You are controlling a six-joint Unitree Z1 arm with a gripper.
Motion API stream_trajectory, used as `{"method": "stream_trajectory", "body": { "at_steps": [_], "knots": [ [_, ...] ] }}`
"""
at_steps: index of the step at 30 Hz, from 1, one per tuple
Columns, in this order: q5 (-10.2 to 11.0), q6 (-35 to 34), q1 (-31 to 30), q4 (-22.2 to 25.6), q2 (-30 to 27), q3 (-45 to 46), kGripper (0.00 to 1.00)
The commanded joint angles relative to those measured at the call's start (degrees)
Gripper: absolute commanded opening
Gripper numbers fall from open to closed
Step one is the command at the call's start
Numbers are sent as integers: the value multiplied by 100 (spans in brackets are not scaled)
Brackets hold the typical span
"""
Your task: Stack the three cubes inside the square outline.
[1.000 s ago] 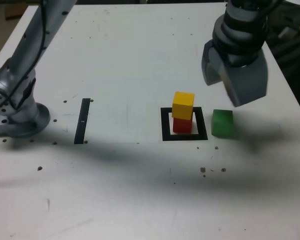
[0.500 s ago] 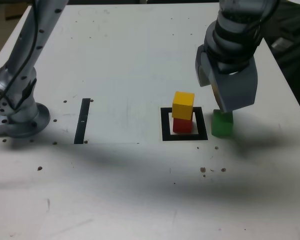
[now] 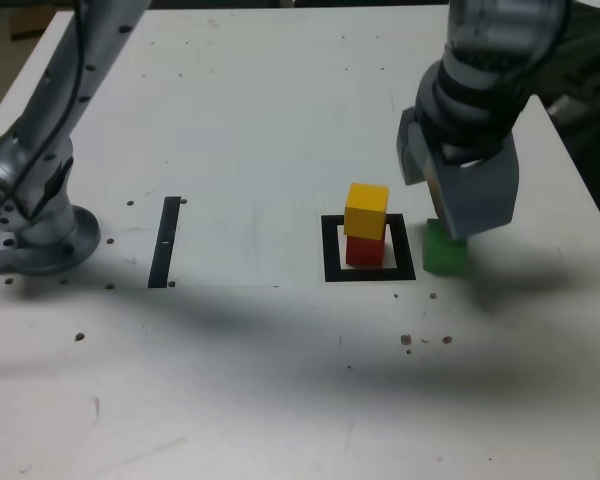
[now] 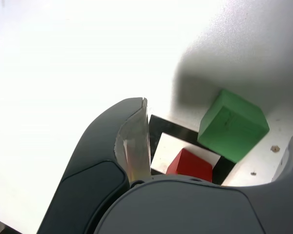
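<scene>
While my tool hovers with its jaws wide apart, it hides part of the green cube, just outside the square outline on the exterior view's right. Inside, the yellow cube sits on the red cube, covering its top! My wrist view cuts off the outline.

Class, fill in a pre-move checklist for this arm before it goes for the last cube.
1. Gripper open: ok.
2. Red cube inside the square outline: ok.
3. Yellow cube on top of the red one: ok.
4. Green cube stacked: not ok, it sits outside the outline on the table.
5. Green cube centred between the jaws: cannot tell.
</scene>
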Motion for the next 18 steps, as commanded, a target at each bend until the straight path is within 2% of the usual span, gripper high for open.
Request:
{"method": "stream_trajectory", "body": {
  "at_steps": [1, 18],
  "knots": [
    [3, -23, -42, -29, 55, -29, 98],
    [-57, -326, -196, -293, 296, 128, 89]
  ]
}}
